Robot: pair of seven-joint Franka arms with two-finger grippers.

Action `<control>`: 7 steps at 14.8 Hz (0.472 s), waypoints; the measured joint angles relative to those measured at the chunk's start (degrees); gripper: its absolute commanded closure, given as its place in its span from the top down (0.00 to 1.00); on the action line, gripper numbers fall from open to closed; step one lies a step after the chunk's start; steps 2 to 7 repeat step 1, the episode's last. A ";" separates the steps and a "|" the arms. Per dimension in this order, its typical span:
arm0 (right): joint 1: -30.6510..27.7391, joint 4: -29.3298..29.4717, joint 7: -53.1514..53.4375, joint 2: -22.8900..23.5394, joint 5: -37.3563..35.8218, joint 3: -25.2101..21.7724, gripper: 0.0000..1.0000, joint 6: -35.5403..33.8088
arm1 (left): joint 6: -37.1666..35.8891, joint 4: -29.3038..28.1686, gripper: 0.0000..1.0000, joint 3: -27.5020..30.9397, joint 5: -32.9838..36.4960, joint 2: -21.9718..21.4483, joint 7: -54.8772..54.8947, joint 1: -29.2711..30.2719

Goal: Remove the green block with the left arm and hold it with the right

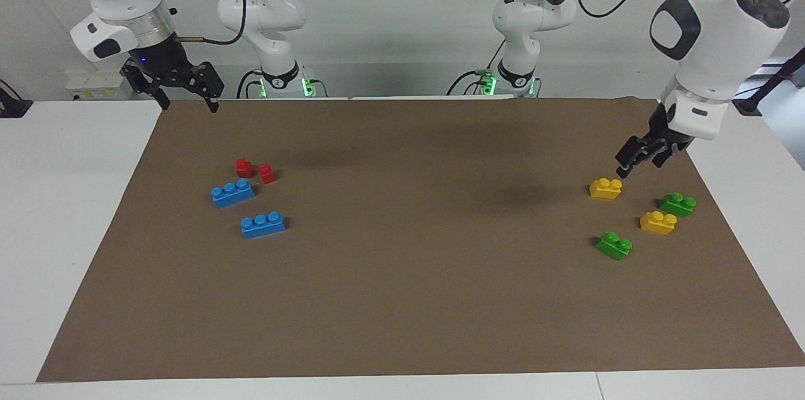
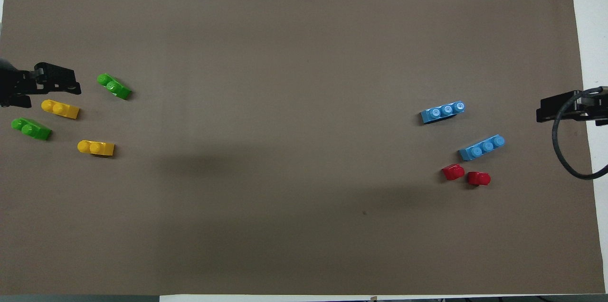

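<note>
The left tool [image 1: 641, 160] hangs in the air over the brown mat [image 1: 402, 299] at the left arm's end of the bench [image 1: 56, 199], above the spot just beside the yellow brick [image 1: 605, 188] that lies nearest the robots; it carries nothing, and its fingers are spread wide. The green block [image 1: 614, 245] lies flat on the mat, studs up, farther from the robots than that yellow brick and well apart from the tool, so the left tool would have to travel away from the robots and down to meet it. In the overhead view the block's long axis runs slantwise, neither along nor square to the mat's edges, which suggests the wrist will need some turn if the fingers are to close across the short sides. A second green brick [image 1: 677, 204] and a second yellow brick [image 1: 658, 222] sit beside one another, nearer the mat's edge at this same end. The left arm is plainly the nearer one to all of these. The right tool [image 1: 183, 90] waits over the mat's short edge at the right arm's end, fingers spread wide and empty, with two blue bricks [image 1: 233, 192] and two red pieces [image 1: 255, 170] on the mat near it. No container is anywhere in view; every brick lies loose on the mat.
</note>
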 measured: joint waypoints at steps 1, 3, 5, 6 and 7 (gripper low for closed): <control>0.00 0.00 0.00 0.00 0.00 0.00 1.00 0.00 | -1.83 0.00 1.00 -0.46 0.00 -1.47 1.37 -0.02; 0.00 0.00 0.00 0.00 0.00 0.00 1.00 0.00 | -1.83 0.00 1.00 -0.46 0.00 -1.47 1.37 -0.02; 0.00 0.00 0.00 0.00 0.00 0.00 1.00 0.00 | -1.83 0.00 1.00 -0.46 0.00 -1.47 1.37 -0.02; 0.00 0.00 0.00 0.00 0.00 0.00 1.00 0.00 | -1.83 0.00 1.00 -0.46 0.00 -1.47 1.37 -0.02; 0.00 0.00 0.00 0.00 0.00 0.00 1.00 0.00 | -1.83 0.00 1.00 -0.46 0.00 -1.47 1.37 -0.02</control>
